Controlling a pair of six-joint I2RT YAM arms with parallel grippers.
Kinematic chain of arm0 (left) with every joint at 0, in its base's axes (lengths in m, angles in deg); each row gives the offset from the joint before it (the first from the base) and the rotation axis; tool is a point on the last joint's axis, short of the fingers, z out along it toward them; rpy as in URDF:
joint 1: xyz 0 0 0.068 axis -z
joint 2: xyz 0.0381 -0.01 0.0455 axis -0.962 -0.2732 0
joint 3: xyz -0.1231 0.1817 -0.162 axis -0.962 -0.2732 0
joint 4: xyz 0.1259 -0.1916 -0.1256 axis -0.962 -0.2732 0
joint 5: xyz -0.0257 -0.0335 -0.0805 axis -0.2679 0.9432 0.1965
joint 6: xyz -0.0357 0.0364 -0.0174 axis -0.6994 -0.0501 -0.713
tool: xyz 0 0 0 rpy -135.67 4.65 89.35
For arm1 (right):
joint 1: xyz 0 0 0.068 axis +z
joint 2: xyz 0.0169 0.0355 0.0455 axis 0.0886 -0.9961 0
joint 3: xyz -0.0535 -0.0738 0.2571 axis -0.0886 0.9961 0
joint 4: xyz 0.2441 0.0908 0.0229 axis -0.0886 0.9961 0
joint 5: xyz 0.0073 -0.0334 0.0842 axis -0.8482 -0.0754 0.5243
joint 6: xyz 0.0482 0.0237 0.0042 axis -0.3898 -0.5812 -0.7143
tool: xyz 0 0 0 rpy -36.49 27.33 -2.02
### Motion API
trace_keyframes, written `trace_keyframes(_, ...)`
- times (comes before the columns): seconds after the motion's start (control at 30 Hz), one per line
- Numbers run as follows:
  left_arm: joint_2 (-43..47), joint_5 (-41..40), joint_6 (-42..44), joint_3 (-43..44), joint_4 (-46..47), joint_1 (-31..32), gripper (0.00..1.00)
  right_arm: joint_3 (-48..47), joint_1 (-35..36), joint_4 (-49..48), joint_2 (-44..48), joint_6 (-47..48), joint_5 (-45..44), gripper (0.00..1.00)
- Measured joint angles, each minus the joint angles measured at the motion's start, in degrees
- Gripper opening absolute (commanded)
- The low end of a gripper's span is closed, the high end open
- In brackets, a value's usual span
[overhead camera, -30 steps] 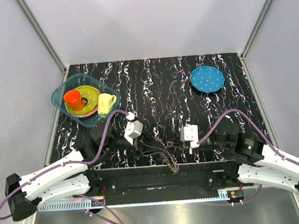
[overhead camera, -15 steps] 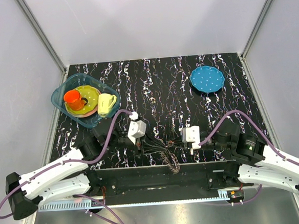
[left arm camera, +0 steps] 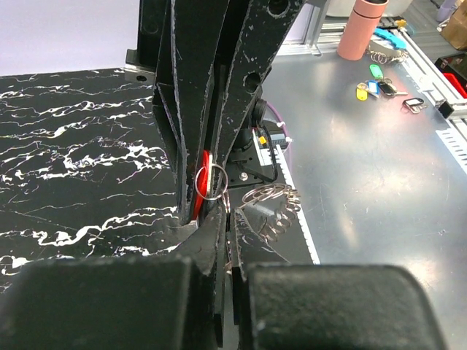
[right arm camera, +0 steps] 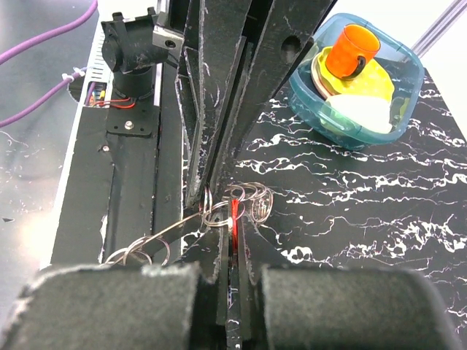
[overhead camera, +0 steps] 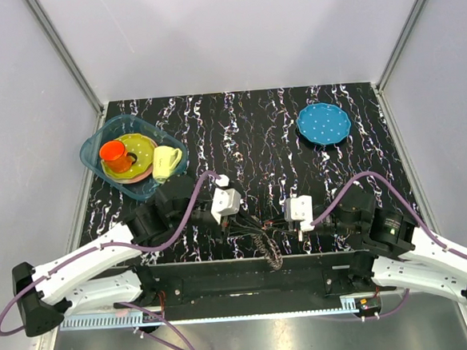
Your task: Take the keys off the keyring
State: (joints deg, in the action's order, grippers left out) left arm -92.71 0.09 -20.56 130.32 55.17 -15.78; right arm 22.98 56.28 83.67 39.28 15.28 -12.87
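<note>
While both arms meet high over the desk [overhead camera: 238,126], nearer than the blue plate [overhead camera: 324,123] and well to its left, the left hand [overhead camera: 241,221] is pressed together on the wire loops of the keyring [overhead camera: 262,241], and the right hand [overhead camera: 275,222] pinches a tiny red key [right arm camera: 233,216] on it

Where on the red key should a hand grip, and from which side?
Pinch the red key across its flat faces, away from the keyring threaded through it. It stands on edge, a thin sliver, so approach along its plane, opposite the keyring, as the right hand does.
</note>
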Motion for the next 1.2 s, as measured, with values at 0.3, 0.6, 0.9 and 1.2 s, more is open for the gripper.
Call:
trace_keyframes(0.3, -1.92, 0.11, 1.33, 1.07, -1.92, 0.15, 0.00, -0.02, -0.26, 1.99, -0.17, -1.03, -0.57, 0.00)
trace_keyframes(0.6, -3.43, -0.76, 1.20, 1.07, -4.26, 0.02, 0.00, -1.16, -0.26, 5.29, -3.39, -2.89, -2.38, 0.00)
trace_keyframes(0.9, -2.89, -2.47, -2.32, -1.64, -0.13, -0.33, 0.00, -5.66, -0.28, 11.04, -7.43, -5.22, -4.87, 0.06)
trace_keyframes(1.2, -3.02, -3.04, -10.78, -9.64, 12.94, -0.46, 0.00, -6.80, -0.28, 14.58, -8.96, -5.92, -6.14, 0.19)
